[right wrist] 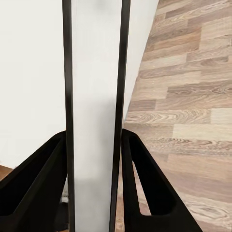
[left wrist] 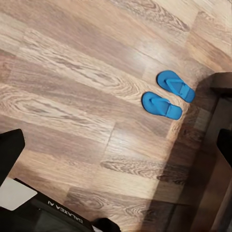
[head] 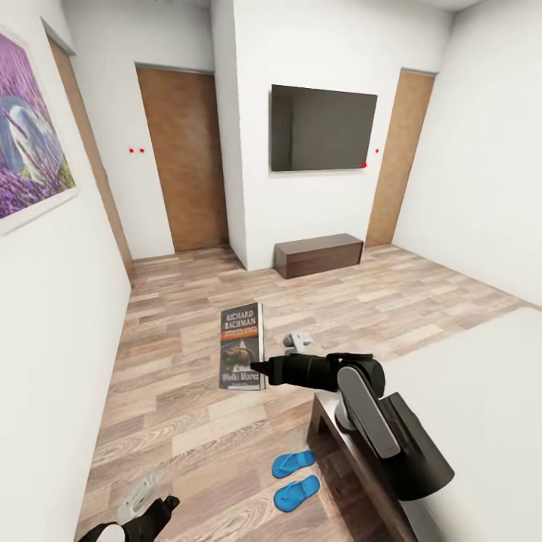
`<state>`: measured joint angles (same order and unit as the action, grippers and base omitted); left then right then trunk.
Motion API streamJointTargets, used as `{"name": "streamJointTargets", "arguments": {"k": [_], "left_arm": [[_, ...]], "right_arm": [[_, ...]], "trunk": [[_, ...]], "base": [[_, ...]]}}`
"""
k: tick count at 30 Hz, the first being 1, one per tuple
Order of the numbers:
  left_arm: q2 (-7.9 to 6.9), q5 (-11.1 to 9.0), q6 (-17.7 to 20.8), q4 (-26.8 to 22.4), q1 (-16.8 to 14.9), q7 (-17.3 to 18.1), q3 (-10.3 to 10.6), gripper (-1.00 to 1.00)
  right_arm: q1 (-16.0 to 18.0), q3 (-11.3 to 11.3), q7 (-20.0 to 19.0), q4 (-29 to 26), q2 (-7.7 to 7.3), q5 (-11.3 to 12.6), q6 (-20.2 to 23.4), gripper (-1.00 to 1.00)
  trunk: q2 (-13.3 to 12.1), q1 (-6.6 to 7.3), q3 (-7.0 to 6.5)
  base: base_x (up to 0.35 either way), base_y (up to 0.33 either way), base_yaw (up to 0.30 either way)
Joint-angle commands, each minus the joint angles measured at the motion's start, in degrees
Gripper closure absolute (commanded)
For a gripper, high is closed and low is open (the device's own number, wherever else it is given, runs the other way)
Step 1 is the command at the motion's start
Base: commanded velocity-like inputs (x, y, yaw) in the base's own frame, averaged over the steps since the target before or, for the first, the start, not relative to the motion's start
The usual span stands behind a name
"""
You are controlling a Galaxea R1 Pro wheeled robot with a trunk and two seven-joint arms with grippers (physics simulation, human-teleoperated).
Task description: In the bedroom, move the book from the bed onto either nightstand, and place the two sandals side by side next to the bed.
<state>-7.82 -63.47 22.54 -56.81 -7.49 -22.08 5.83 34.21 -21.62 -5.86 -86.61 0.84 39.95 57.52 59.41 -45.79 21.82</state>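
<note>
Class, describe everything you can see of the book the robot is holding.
The book is a thick paperback with a dark cover, white "RICHARD BACHMAN" lettering at the top, an orange band beneath and a dark picture. It hangs upright in the air above the wood floor, cover toward the head camera. The right gripper pinches its lower right edge. From the right wrist, its pale page edge sits between dark covers, clamped by both black fingers.

Wood-plank floor (head: 188, 421) carries two blue sandals (head: 296, 478) side by side, nearly touching, just beside the bed's dark frame corner (head: 331, 433). A low dark brown bench (head: 318, 254) stands on the floor against the far wall; pale mattress (head: 482, 391) bare where visible
</note>
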Motion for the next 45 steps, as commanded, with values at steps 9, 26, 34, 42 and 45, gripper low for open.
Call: {"name": "streamJointTargets", "arguments": {"k": [9,26,34,42,45], "left_arm": [[0.22,-0.4,0.3,0.9,-0.4,-0.5,0.6,-1.00],[3.47,2.4,0.9,9.6,-6.9,2.3,12.3,-1.00],[5.08,2.7,1.0,11.1,-8.1,2.5,13.8,-1.00],[6.27,2.8,1.0,13.1,-9.1,2.6,14.1,-1.00],[6.39,2.8,1.0,13.3,-9.2,2.7,14.2,-1.00]], "right_arm": [[0.0,0.3,-0.6,-0.1,-0.22,-0.3,-1.2,1.00],[0.0,-0.5,-0.6,0.5,-0.07,-0.2,-5.5,1.00],[0.0,-0.6,-0.7,0.5,-0.17,-0.2,-5.6,1.00],[0.0,-0.2,-0.8,0.5,-0.30,-0.2,-5.6,1.00],[0.0,0.0,-0.9,0.5,-0.33,-0.2,-5.7,1.00]], "trunk": [[0.0,0.00,0.07],[0.0,0.00,0.07],[0.0,0.00,0.07],[0.0,0.00,0.07],[0.0,0.00,0.07]], "base": [[0.000,0.000,0.283],[0.000,0.000,0.283],[0.000,0.000,0.283],[0.000,0.000,0.262],[0.000,0.000,0.150]]}}
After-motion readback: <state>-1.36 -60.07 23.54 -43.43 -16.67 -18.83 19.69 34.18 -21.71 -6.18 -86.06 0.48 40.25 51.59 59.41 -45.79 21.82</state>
